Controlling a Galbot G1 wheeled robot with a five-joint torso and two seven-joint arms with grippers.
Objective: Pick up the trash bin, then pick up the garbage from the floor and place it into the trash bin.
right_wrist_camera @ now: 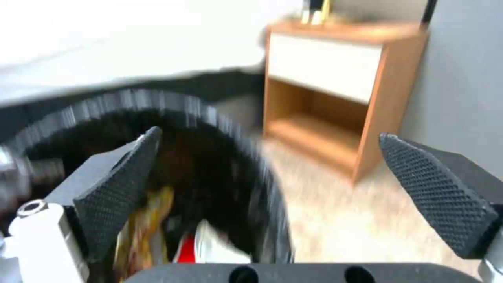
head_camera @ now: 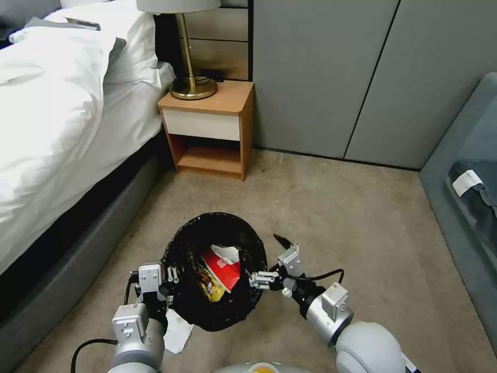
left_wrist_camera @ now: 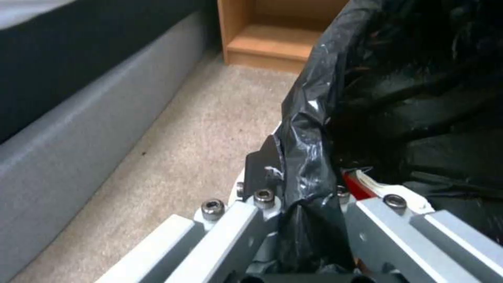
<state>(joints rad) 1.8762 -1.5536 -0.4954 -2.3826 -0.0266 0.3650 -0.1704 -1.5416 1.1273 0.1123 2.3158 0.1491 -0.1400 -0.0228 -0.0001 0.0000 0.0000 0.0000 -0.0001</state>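
Observation:
The trash bin (head_camera: 181, 243) is held above the carpet at the lower middle of the head view, its black liner (left_wrist_camera: 309, 118) covering the rim. My left gripper (head_camera: 173, 273) is shut on the bin's left rim, and its fingers (left_wrist_camera: 265, 165) pinch the liner. Garbage lies inside: a red-and-white wrapper (head_camera: 223, 268), a yellow wrapper (head_camera: 212, 289) and a white tissue (head_camera: 227, 252). My right gripper (head_camera: 267, 260) stands open at the bin's right rim, holding nothing. Its wrist view shows the pads (right_wrist_camera: 120, 184) spread wide over the bin (right_wrist_camera: 157, 104), with yellow and red garbage (right_wrist_camera: 152, 212) below.
A bed (head_camera: 62, 119) with a grey base runs along the left. A wooden nightstand (head_camera: 209, 129) with a brass lamp (head_camera: 191, 77) stands against the grey wall. A grey sofa (head_camera: 466, 197) lines the right. A white piece (head_camera: 178, 331) shows under the bin. Open carpet (head_camera: 336, 217) lies ahead.

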